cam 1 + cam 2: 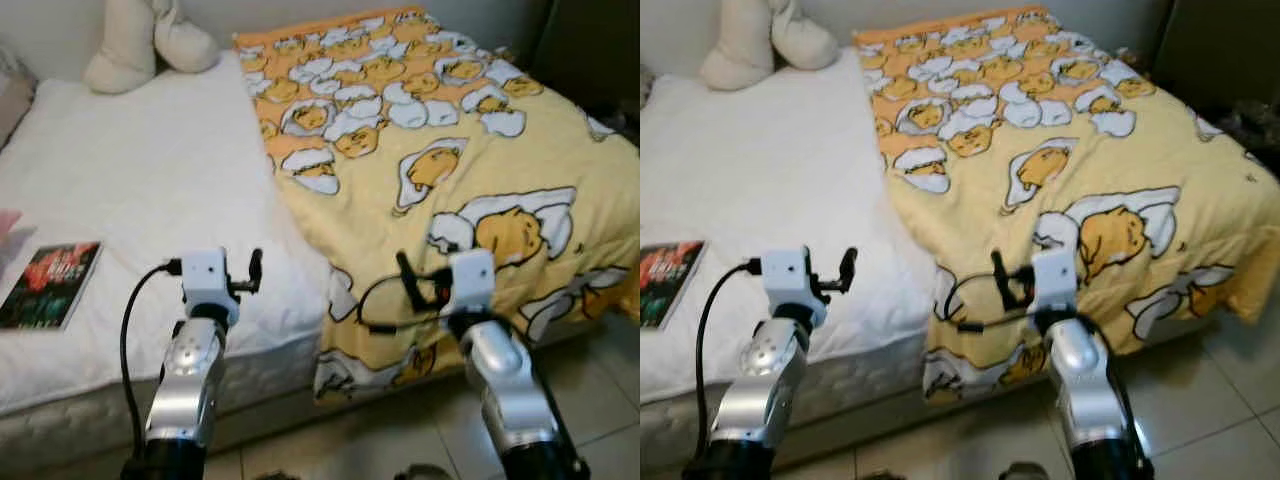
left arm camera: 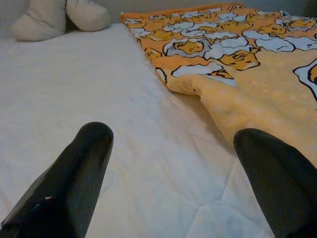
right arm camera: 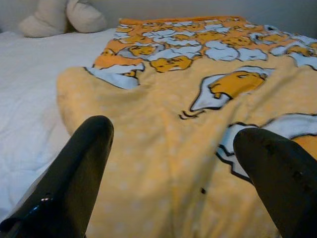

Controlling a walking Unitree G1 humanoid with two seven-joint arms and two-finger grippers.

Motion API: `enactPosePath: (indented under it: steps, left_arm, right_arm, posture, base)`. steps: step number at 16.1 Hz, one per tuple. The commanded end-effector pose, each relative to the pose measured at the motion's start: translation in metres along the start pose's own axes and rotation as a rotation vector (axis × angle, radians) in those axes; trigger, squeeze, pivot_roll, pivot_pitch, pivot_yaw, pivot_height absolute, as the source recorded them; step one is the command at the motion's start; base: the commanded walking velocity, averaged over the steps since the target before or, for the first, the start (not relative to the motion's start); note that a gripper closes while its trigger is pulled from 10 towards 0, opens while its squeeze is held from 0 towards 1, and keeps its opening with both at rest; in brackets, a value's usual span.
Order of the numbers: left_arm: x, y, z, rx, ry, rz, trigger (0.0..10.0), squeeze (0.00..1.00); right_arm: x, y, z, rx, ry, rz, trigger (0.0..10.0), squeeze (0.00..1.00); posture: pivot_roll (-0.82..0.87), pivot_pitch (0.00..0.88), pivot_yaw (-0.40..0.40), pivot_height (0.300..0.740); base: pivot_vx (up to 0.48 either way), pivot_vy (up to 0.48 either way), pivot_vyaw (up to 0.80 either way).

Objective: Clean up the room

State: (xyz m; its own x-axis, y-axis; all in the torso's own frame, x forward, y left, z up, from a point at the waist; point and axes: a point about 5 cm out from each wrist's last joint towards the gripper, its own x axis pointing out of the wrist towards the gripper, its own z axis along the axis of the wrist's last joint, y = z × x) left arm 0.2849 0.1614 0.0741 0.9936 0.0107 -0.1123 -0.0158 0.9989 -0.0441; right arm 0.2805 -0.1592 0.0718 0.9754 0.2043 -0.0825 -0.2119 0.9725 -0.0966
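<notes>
Yellow blanket (image 1: 450,170) covers the bed's (image 1: 150,180) 3 o'clock half; left hand (image 2: 168,163) and right hand (image 3: 168,163) hover spread, empty, probably staged to pull it straight.

book (image 1: 48,284) cover too blurred to read; pillow (image 1: 140,40) top cut off

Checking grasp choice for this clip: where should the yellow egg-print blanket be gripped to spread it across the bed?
Probably the folded-back left edge of the yellow egg-print blanket, where it lies on the bare white mattress. That raised rim gives the fingers something to pinch. The open left gripper hovers over the mattress beside it, so come from the robot's left. The open right gripper hovers over the blanket.
</notes>
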Motion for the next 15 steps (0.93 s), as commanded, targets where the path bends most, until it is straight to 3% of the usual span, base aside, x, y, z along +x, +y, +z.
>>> enactPosePath:
  steps: [1, 3, 8, 10, 15]
  left_arm:
    - [0.003, 0.0, 0.004, -0.015, -0.011, 0.012, 10.0, 0.0]
    - [0.004, -0.002, 0.0, -0.03, 0.001, 0.02, 10.0, 0.0]
    - [0.011, 0.0, -0.004, -0.063, 0.037, 0.04, 10.0, 0.0]
    - [0.014, 0.003, -0.007, -0.068, 0.058, 0.06, 10.0, 0.0]
    - [0.026, -0.007, -0.025, -0.124, 0.199, -0.118, 10.0, 0.0]
  right_arm:
    - [0.001, -0.001, 0.006, -0.02, -0.026, 0.002, 10.0, 0.0]
    - [-0.001, -0.001, 0.005, -0.024, -0.026, 0.004, 10.0, 0.0]
    - [-0.004, -0.003, 0.007, -0.044, -0.031, -0.004, 10.0, 0.0]
    - [-0.006, -0.002, 0.007, -0.026, -0.036, -0.014, 10.0, 0.0]
    - [-0.023, 0.001, 0.004, -0.034, -0.019, 0.002, 10.0, 0.0]
  posture:
    - [-0.22, 0.0, 0.138, 0.74]
    - [-0.23, 0.0, 0.144, 0.74]
    - [-0.25, 0.0, 0.161, 0.74]
    - [-0.25, 0.0, 0.165, 0.74]
    - [-0.26, 0.0, 0.167, 0.74]
  base:
    - [0.3, -0.371, 0.0]
    - [0.308, -0.366, 0.0]
    - [0.316, -0.359, 0.62]
    - [0.219, 0.0, 0.29]
    - [0.0, 0.0, 0.0]
